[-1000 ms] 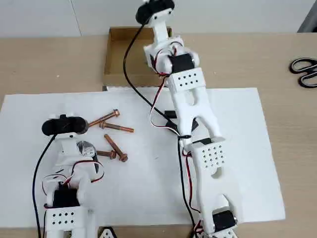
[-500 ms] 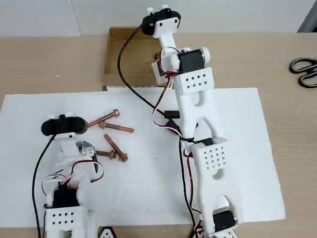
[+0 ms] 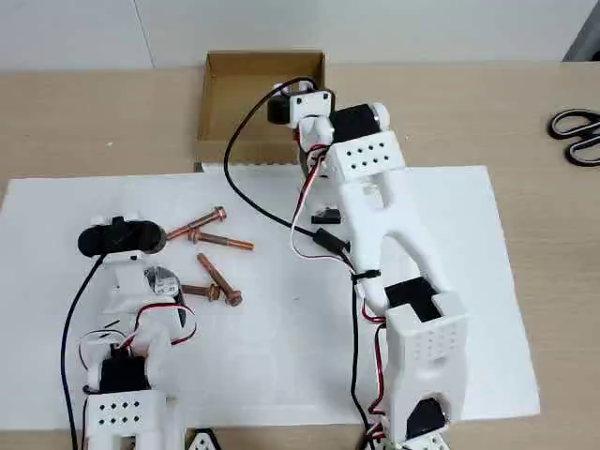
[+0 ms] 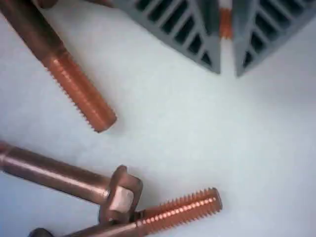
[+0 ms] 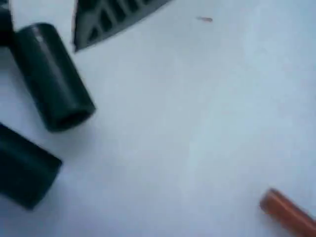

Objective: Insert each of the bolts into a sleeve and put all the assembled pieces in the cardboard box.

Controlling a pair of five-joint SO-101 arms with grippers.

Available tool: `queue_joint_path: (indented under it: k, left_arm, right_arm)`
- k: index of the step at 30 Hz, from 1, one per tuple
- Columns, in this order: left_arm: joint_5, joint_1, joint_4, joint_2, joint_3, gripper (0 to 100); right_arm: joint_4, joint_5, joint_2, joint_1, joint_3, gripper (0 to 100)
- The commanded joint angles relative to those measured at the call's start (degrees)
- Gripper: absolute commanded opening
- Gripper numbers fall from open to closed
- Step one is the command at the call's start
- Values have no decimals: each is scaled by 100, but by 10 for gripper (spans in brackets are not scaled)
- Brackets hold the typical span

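While the high camera is looking down, bolts (image 3: 225, 241): four are lying together on the white sheet (image 3: 272, 375).
Cardboard box (image 3: 217, 98): sitting on the table (image 3: 94, 112), just past the sheet.
Left wrist, left gripper (image 4: 229, 71): pinching almost closed, hanging just over the bolts.
Right wrist, right gripper (image 5: 106, 17): I cannot tell if it is squeezing; two black sleeves (image 5: 52, 79) are lying beside it.

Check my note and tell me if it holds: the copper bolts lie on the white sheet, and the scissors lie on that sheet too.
One part is wrong. The scissors lie on the bare wooden table, past the sheet's edge, as the high view shows. The copper bolts do lie on the white sheet.
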Motion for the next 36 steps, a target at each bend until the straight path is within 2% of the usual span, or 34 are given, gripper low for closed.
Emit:
queue_joint_path:
  k: [1, 9, 23, 26, 30, 36]
  left_arm:
    - [-35, -35, -70, -62, -31, 6]
    - [-35, -35, -70, -62, -31, 6]
    - [-35, -35, -70, -62, -31, 6]
    - [-35, -35, -70, -62, -31, 6]
    - [-35, -35, -70, -62, -31, 6]
    - [-35, -35, -70, -62, -31, 6]
  right_arm:
    - [40, 1046, -400, 48, 0, 104]
    - [31, 2092, -4, 198, 0, 105]
    - [-171, 2145, 347, 664, 0, 105]
    - [-224, 2347, 356, 716, 0, 108]
    - [-295, 2532, 444, 743, 0, 179]
    - [-426, 2602, 804, 743, -9, 173]
